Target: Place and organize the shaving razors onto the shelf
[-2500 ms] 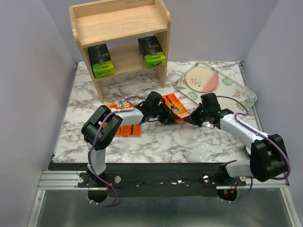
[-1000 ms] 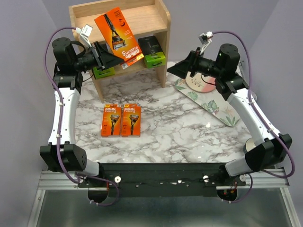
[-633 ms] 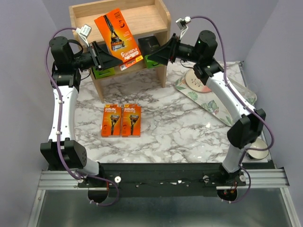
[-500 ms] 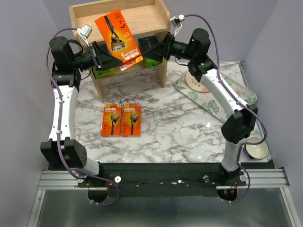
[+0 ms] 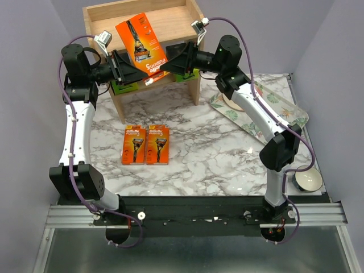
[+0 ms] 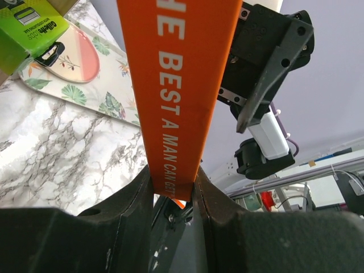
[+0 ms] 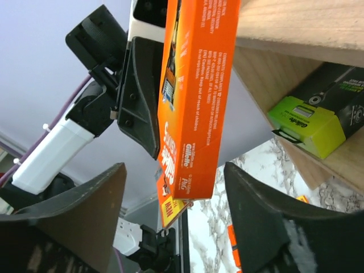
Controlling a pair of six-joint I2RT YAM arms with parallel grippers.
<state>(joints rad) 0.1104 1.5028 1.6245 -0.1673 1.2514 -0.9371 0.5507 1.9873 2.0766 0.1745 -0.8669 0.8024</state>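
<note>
My left gripper (image 5: 139, 72) is shut on an orange razor pack (image 5: 142, 45) and holds it tilted in the air in front of the wooden shelf (image 5: 170, 23). In the left wrist view the pack (image 6: 182, 85) is pinched between my fingers (image 6: 142, 205). My right gripper (image 5: 165, 64) is open, its fingers straddling the pack's lower end (image 7: 199, 96) with gaps on both sides. Two more orange packs (image 5: 135, 145) (image 5: 157, 145) lie side by side on the marble table. Two dark packs with green ends (image 5: 124, 86) (image 7: 313, 119) sit on the lower tier, partly hidden.
A floral tray (image 5: 284, 114) with a pink plate (image 6: 79, 54) lies right of the shelf, under my right arm. A small white bowl (image 5: 307, 181) sits at the near right table edge. The shelf's side panel (image 5: 196, 85) stands beside my right gripper.
My right arm has risen from low over the table, up and left to the held orange pack, bringing its open fingers around the pack's end. The left arm has lifted its pack from the table and carried it left to the shelf.
</note>
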